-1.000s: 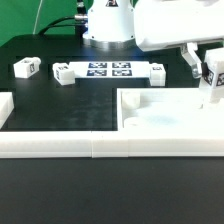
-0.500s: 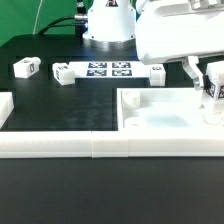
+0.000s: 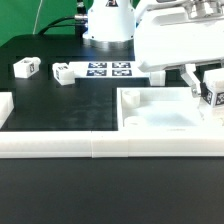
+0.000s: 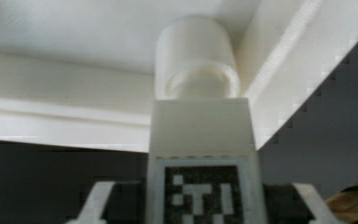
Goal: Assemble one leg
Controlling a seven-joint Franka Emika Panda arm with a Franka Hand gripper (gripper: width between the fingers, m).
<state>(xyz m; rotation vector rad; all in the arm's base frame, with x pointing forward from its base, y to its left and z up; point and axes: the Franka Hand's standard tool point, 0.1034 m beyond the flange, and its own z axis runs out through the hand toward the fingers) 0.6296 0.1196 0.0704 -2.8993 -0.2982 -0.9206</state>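
My gripper [image 3: 205,88] is shut on a leg [image 3: 213,92], a small white block with a black-and-white tag. It holds the leg upright over the right end of the large white panel [image 3: 160,118]. In the wrist view the leg [image 4: 201,135] fills the middle, its tag toward the camera and its round peg pointing at the panel [image 4: 51,90]. My fingertips [image 4: 101,200] flank it on both sides. Whether the leg touches the panel is hidden.
Two loose legs [image 3: 26,67] [image 3: 63,73] lie at the exterior view's back left. Another leg [image 3: 157,70] lies beside the marker board [image 3: 107,70]. Long white rails [image 3: 90,147] run along the front, and another white part [image 3: 5,106] is at the left edge.
The gripper has moved down with the leg in it, closer to the panel's right end. The loose parts have not moved.
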